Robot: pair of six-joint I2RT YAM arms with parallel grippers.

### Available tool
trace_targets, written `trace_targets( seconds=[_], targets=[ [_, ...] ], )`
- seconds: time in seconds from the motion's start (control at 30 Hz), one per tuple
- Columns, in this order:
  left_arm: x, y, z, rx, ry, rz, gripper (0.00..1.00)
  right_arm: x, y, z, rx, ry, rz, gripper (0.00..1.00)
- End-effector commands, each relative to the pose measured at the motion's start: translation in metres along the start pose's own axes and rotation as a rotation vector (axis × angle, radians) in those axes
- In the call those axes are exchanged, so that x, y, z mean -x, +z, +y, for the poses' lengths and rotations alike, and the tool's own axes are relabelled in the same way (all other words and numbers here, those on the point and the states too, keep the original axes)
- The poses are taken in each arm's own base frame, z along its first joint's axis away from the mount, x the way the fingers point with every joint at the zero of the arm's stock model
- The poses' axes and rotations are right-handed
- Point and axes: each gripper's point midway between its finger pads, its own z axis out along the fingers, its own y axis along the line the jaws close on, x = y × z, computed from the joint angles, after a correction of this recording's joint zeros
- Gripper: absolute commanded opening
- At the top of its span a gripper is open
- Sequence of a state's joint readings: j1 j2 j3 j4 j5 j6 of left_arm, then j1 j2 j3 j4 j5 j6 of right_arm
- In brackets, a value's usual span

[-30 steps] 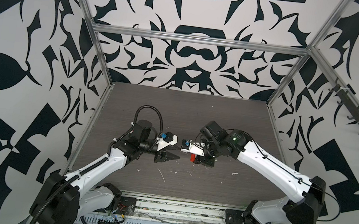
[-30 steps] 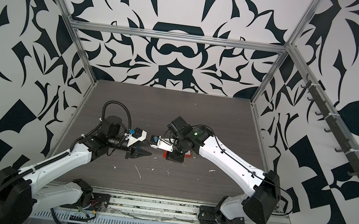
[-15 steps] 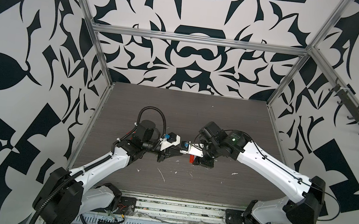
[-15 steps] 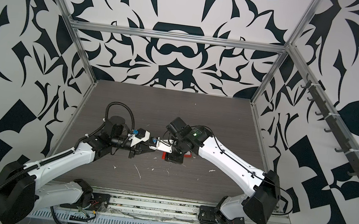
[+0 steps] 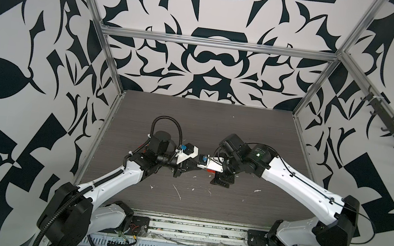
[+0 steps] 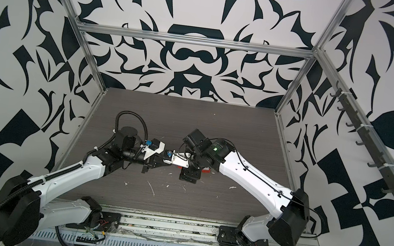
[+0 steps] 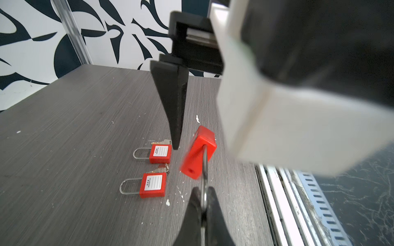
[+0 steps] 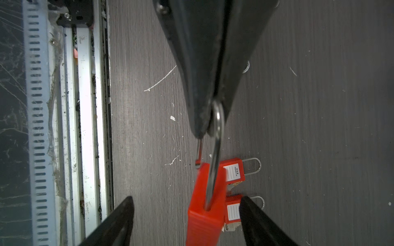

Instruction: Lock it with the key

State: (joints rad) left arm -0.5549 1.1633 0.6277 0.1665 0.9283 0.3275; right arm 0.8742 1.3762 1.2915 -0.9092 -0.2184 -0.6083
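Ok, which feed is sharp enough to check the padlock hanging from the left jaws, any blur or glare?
Left wrist view: the held padlock is motion-smeared, both table padlocks crisp, the white housing near the lens out of focus. Right wrist view: the padlock body looks sharper, its shackle glints, the aluminium rail is blown out.

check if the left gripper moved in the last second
Yes: in a top view the left gripper has shifted slightly right against the white streak, shutting on the padlock shackle.
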Motion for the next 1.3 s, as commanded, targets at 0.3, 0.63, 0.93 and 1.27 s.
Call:
trace_targets(
  seconds=[0.3,0.63,0.93,1.27],
  targets=[
    [0.019,-0.003,-0.023,-0.119,0.021,-0.102,0.0,-0.013,-0.023,0.006,-0.041,-0.027,-0.011,0.63],
    [0.018,-0.005,-0.027,-0.129,0.035,-0.1,0.0,0.0,-0.011,0.009,0.023,-0.005,-0.053,0.38],
    [0.016,-0.005,-0.024,-0.101,0.051,-0.089,0.0,-0.003,-0.017,0.017,0.053,0.001,-0.05,0.16],
    [0.022,-0.01,-0.023,-0.053,0.123,-0.019,0.35,-0.011,-0.02,0.027,0.122,0.023,0.016,0.13]
  ],
)
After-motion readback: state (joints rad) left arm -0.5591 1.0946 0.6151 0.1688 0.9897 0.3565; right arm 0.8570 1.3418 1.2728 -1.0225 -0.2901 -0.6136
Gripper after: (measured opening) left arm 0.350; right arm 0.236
